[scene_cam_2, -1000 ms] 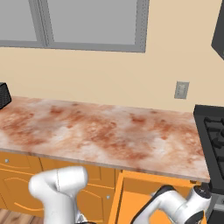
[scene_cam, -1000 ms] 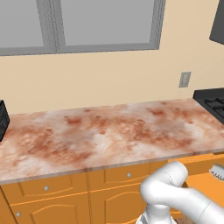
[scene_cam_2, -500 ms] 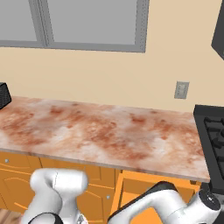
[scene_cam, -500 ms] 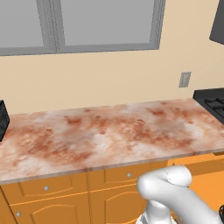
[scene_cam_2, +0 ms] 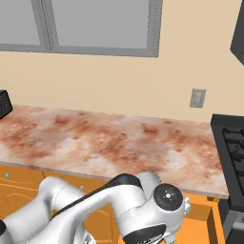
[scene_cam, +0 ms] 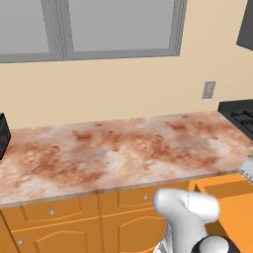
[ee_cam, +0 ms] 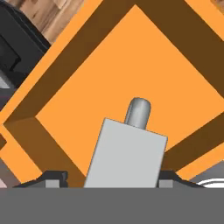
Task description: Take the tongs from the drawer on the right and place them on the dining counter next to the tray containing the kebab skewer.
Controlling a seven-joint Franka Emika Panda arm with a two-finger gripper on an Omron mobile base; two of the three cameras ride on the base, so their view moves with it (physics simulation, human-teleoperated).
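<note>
Seen from above in the hand view, the orange drawer (ee_cam: pixel 131 57) stands pulled out, its floor bare. The tongs (ee_cam: pixel 127 153), a light-grey flat piece with a rounded end, are lifted over it. They fill the gap between the two dark fingertips (ee_cam: pixel 56 176) of my gripper (ee_cam: pixel 113 177), which is shut on them. The open drawer (scene_cam: pixel 225 195) also shows at the lower right of the left base view, under the worktop edge. In the right base view my arm's big white joint (scene_cam_2: pixel 167 202) covers most of the drawer (scene_cam_2: pixel 202 224). The dining counter and the tray with the kebab skewer are out of view.
The long marbled wall worktop (scene_cam: pixel 113 148) runs across in front, with orange cabinet doors (scene_cam: pixel 54 222) below. A black stove (scene_cam_2: pixel 233 143) sits at its right end and a dark appliance (scene_cam: pixel 2 133) at the left. A wall outlet (scene_cam: pixel 209 89) is above the worktop.
My arm has swung up: in the right base view its large joint has risen from the lower right corner towards the middle. The drawer and worktop have not moved.
</note>
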